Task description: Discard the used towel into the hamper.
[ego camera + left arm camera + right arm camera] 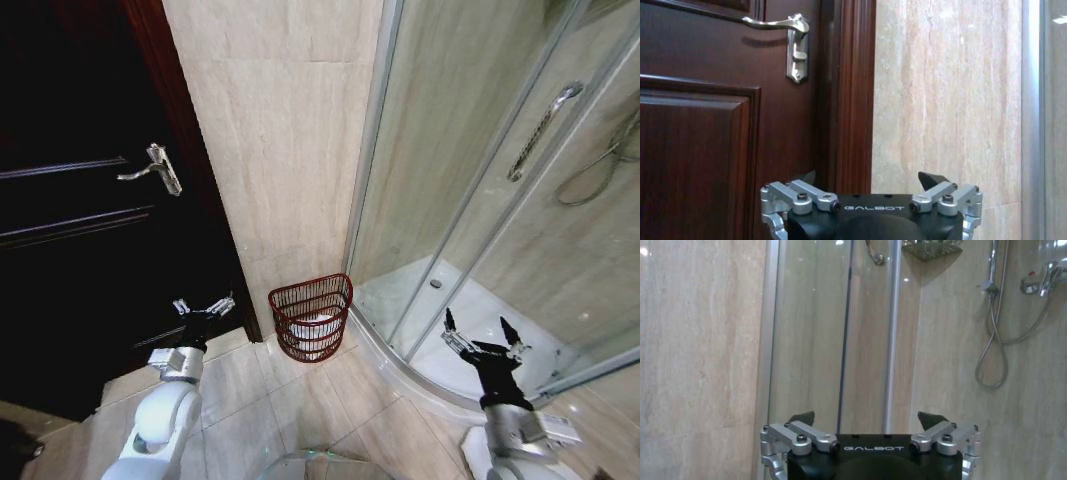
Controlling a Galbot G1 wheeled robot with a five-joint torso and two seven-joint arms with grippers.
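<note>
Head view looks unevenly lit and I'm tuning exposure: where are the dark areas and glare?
Head view: the dark wooden door is nearly black, the beige tiled wall bright. Right wrist view: light spots glare on the glass shower enclosure.

A dark wooden door (80,220) with raised panels stands ahead of the left gripper, its silver lever handle (152,168) mounted above and beyond the fingertips. A beige stone-look wall (275,140) rises between the two grippers. Ahead of the right gripper curves a glass shower enclosure (470,170) with a metal frame; a bar handle (543,128) sits on its door, and a shower hose (993,345) hangs inside. Beige floor tiles (250,400) spread below both grippers.
</note>
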